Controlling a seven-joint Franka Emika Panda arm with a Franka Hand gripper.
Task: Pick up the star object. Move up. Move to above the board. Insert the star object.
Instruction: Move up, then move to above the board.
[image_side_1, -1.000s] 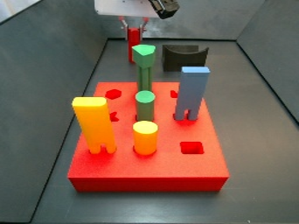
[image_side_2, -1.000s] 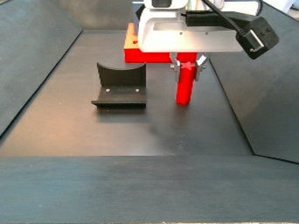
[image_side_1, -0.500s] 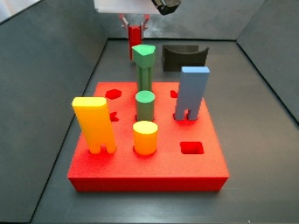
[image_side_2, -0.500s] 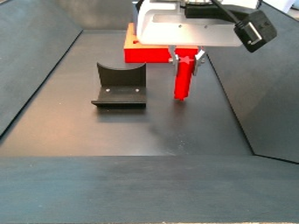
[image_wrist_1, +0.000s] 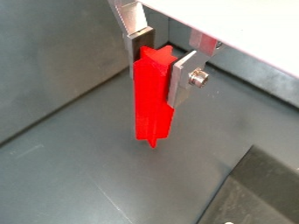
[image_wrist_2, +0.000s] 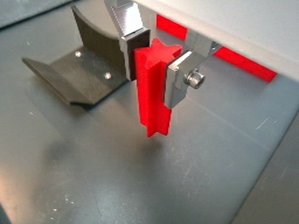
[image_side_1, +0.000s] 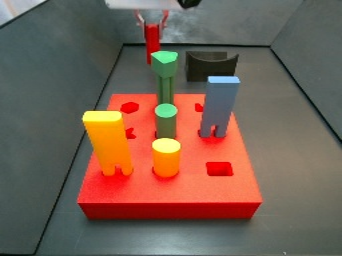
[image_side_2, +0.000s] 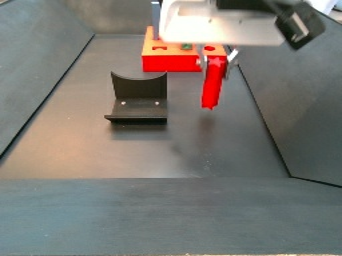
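The silver fingers (image_wrist_1: 138, 31) of the gripper (image_wrist_2: 156, 50) are clamped on the top of the star object (image_wrist_2: 152, 92), a slim ridged red peg hanging upright clear of the dark bench (image_wrist_2: 82, 166). The black curved block (image_side_2: 135, 97) sits just beside it. The board (image_side_1: 171, 172) lies well apart in a side view, carrying a green peg (image_side_1: 166, 72), blue block (image_side_1: 219, 104), yellow notched block (image_side_1: 107, 141) and yellow cylinder (image_side_1: 166, 157).
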